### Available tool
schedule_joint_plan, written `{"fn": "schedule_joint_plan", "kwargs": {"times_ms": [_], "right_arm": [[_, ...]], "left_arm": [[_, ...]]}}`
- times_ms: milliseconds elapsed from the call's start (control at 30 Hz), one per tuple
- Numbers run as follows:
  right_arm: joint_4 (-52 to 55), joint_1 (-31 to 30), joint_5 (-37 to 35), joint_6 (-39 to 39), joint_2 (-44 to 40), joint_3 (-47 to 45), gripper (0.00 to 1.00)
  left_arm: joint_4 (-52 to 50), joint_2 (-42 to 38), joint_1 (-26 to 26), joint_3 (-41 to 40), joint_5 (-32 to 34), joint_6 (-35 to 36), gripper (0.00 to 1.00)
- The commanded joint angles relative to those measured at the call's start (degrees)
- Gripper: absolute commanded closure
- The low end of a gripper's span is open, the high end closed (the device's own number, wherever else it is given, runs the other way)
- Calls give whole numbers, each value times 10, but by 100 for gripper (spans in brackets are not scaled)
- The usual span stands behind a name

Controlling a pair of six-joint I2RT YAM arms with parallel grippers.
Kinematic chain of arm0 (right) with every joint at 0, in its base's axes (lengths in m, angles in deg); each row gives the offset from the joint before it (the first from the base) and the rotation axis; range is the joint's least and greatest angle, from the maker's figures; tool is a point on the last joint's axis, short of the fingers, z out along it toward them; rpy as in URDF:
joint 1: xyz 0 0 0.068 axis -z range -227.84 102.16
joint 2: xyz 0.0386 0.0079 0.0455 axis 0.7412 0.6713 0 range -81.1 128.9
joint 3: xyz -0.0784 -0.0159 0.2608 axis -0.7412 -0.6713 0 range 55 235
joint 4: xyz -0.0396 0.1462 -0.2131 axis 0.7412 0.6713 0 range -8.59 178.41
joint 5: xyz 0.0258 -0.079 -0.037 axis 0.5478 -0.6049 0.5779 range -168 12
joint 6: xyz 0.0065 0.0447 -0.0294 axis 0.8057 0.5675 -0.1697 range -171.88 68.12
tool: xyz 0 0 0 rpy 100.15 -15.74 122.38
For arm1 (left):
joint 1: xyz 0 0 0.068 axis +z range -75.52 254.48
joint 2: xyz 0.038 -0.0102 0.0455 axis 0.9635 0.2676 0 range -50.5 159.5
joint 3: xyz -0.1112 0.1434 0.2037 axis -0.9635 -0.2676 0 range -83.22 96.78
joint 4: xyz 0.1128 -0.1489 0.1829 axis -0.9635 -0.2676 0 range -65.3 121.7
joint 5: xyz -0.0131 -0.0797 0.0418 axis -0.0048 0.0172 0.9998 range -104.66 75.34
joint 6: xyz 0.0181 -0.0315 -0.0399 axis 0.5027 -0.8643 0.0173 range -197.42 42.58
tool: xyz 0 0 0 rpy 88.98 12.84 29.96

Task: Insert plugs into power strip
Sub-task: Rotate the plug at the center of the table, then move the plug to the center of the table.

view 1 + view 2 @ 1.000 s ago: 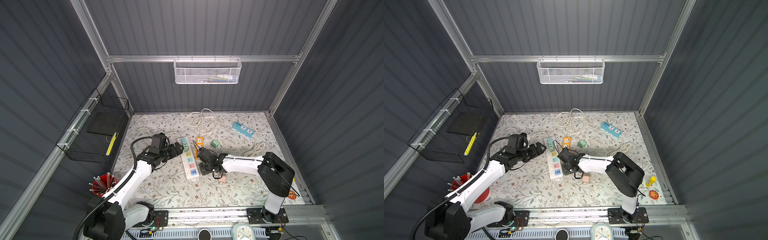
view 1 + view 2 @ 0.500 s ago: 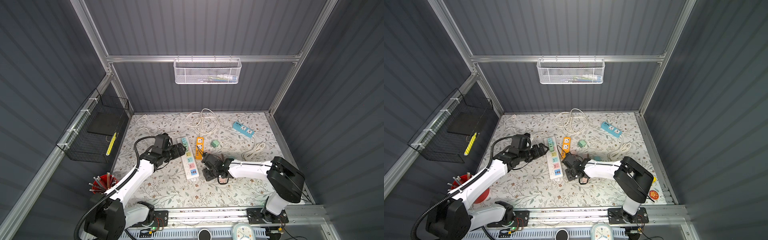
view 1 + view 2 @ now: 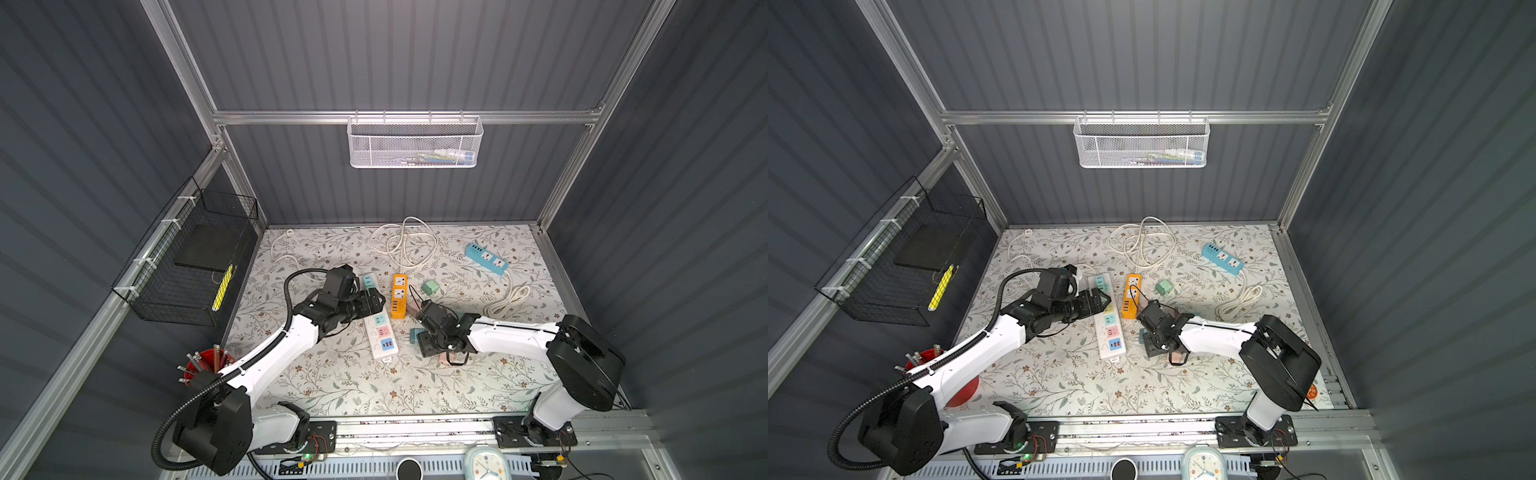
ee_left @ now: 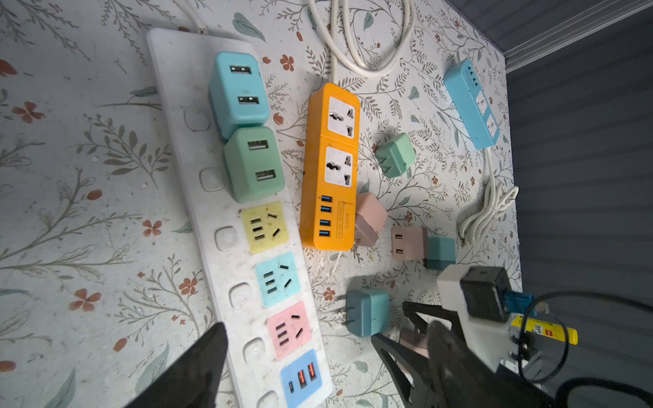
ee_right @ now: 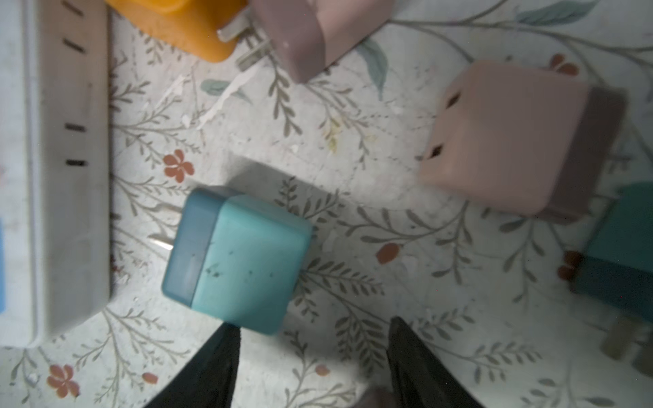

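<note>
The right pincer (image 5: pixel 312 325) is spread and empty. Just ahead of it, off-centre, a teal cube-shaped plastic plug (image 5: pixel 240 261) lies flat on the floral tabletop (image 5: pixel 388 183), prongs pointing crosswise toward the long white plastic power strip (image 5: pixel 63 176). The left pincer (image 4: pixel 298 333) hangs spread over that strip.

Teal plug (image 5: pixel 243 261): smooth matt plastic, flecked with dark specks, with short shiny metal prongs (image 5: pixel 160 243). White power strip (image 4: pixel 219 208): matt plastic, scuffed and grubby. Orange power strip (image 4: pixel 328 169): smoother, slightly glossy plastic. Floral table cover (image 4: pixel 88 247): matt, spotted with white flecks. White wire basket (image 3: pixel 415 143): fine metal mesh.
</note>
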Motion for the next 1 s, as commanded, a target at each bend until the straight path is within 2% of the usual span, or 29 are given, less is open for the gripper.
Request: {"fn": "schedule_joint_plan", "kwargs": {"times_ms": [0, 100, 267, 333, 533, 633, 767, 967], "right_arm": [[20, 4, -21, -2, -14, 13, 33], [32, 7, -23, -9, -32, 19, 34], [35, 21, -30, -4, -96, 14, 32], [28, 34, -31, 5, -120, 5, 32], [19, 91, -10, 19, -181, -18, 32], [3, 129, 52, 21, -216, -39, 33], [-12, 171, 77, 31, -268, -71, 34], [-15, 204, 95, 38, -306, -90, 35]], "left_arm": [[11, -4, -12, 19, 5, 21, 14], [17, -6, -35, 21, 20, 37, 17], [4, 1, -87, 47, 94, 93, 22], [5, 11, -96, 58, 101, 110, 23], [-82, 81, -112, 143, 59, 180, 20], [-153, 128, -160, 188, 95, 240, 21], [-239, 192, -222, 237, 145, 308, 20], [-275, 268, -252, 274, 135, 364, 20]]}}
